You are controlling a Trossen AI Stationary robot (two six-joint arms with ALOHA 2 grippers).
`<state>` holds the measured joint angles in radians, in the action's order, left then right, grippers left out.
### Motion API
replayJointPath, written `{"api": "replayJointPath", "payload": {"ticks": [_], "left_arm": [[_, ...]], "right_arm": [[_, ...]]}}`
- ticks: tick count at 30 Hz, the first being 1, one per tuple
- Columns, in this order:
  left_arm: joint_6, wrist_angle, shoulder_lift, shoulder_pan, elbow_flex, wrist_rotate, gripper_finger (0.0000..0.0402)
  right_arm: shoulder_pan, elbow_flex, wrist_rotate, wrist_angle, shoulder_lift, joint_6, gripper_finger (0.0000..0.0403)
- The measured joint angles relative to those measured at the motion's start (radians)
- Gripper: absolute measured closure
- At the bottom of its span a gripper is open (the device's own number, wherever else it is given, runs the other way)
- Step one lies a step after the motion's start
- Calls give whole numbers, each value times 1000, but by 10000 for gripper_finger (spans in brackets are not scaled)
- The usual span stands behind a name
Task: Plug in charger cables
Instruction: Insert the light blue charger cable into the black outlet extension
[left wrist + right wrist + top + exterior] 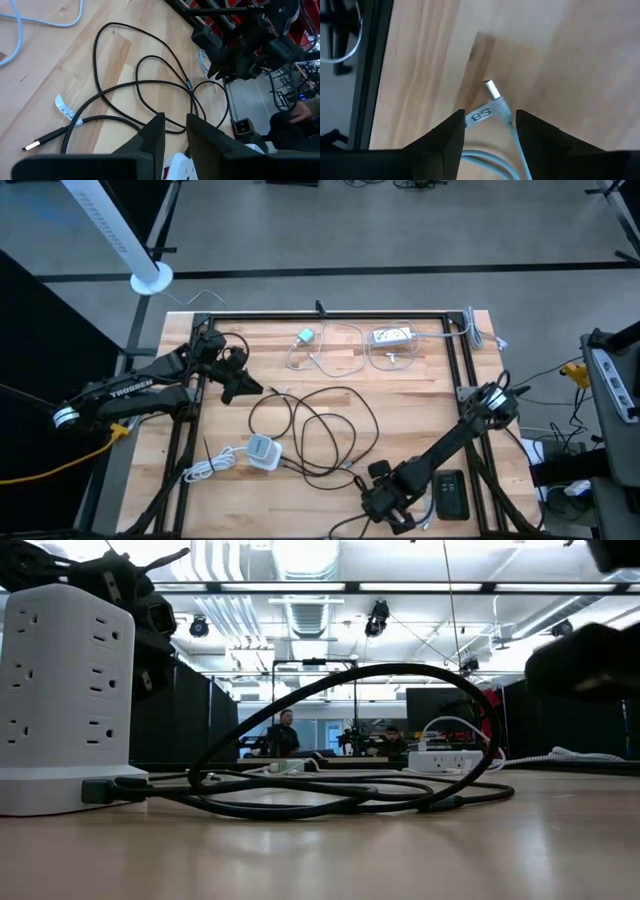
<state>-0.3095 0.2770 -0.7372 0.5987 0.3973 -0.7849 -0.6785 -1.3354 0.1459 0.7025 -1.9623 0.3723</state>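
Note:
A long black charger cable [320, 425] lies in loose loops on the middle of the wooden table; its plug tip [32, 145] with a white tag rests flat on the wood. My left gripper [175, 135] hovers over these loops beside the white cube adapter [263, 452], open with nothing between its fingers. Near the front edge my right gripper [490, 132] is open above a white charger cable [507, 120]. More white and grey cables [325, 352] lie coiled at the far side. My right gripper hovers over the white cable just behind its metal plug tip [491, 90], where a tag marked "SB" [479, 116] sits. Cable and tag lie below the two open fingers, and the plug tip sticks out past them. The fingers point steeply down at the table.
A white oblong power strip [393, 335] lies at the far edge, and a green tag [305, 335] is left of it. A short white cable [210, 468] trails from the cube adapter. A black box [452, 495] sits front right. Black frame rails [330, 315] border the table.

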Motion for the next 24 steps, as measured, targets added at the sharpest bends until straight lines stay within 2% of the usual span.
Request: {"api": "replayJointPath", "payload": {"ticks": [6,12,17,21,24], "left_arm": [[-18,-1,0,0,0,0,335],[-23,-4,0,0,0,1,335],[-25,-13,0,0,0,17,335],[-52,-49,0,0,0,16,335],[-77,-113,3,0,0,16,335]], "right_arm": [[3,2,11,-2,-18,-45,280],[12,4,14,3,-14,-73,388],[25,0,18,35,-11,-81,385],[44,-51,10,146,-10,-155,395],[67,-89,-57,247,6,-189,395]]}}
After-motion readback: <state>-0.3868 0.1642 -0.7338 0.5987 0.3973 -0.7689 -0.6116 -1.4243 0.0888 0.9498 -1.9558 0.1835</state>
